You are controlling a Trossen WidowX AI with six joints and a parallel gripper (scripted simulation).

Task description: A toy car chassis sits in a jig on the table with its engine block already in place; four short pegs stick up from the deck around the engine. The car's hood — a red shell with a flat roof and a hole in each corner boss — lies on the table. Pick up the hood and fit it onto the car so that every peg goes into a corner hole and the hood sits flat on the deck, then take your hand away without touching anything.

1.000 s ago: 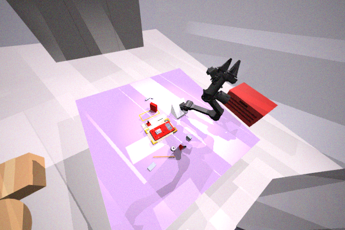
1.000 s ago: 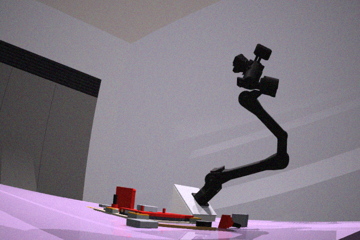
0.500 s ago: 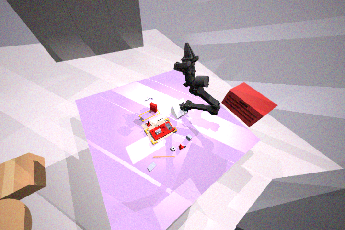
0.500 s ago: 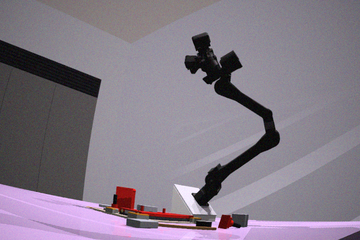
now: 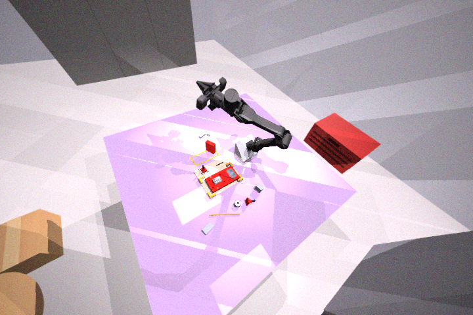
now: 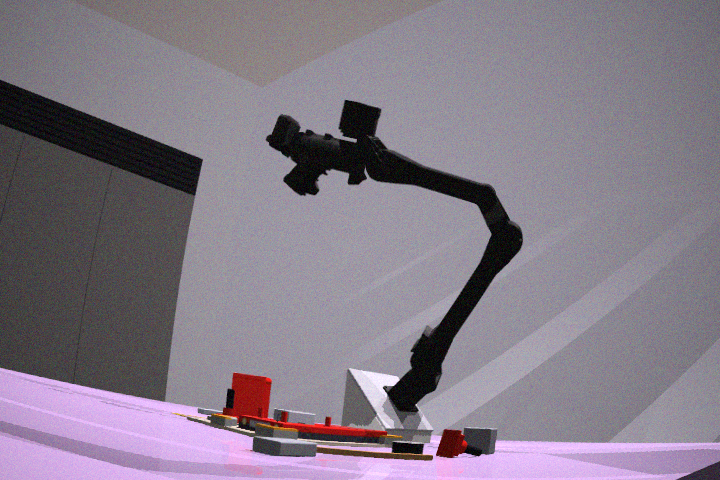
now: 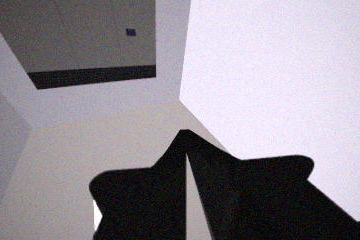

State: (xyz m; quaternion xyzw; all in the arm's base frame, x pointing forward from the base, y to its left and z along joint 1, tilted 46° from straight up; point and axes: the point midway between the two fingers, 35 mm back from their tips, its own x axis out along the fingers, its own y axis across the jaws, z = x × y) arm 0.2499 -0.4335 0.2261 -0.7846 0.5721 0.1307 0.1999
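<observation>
A: Where is the hand?
B: High above the purple tabletop (image 5: 159,237) (image 6: 106,435), well apart from everything on it. In the wrist view, the hand (image 5: 198,82) (image 6: 293,148) (image 7: 184,134) is closed, its black fingers meeting at the tips with nothing held. A narrow wedge of pale background shows between them lower down.

A: Do the other views show that?
B: The top view shows the fingers as one dark point; in the exterior view I cannot make out the tips.

A: And the hood?
B: The hood (image 5: 210,146) (image 6: 253,395) appears to be the red piece standing on edge. From above, it is beside a yellow outline (image 5: 191,159) — off the red chassis (image 5: 226,182) (image 6: 338,430). The exterior view brings out its height.

A: What does the top view add?
B: The pale engine block (image 5: 217,180) on the chassis, plus a red cabinet (image 5: 356,135) that neither other view shows. The wrist view shows walls and part of a grey cabinet (image 5: 144,33) (image 6: 49,254) (image 7: 88,35) — no chassis or hood.
</observation>
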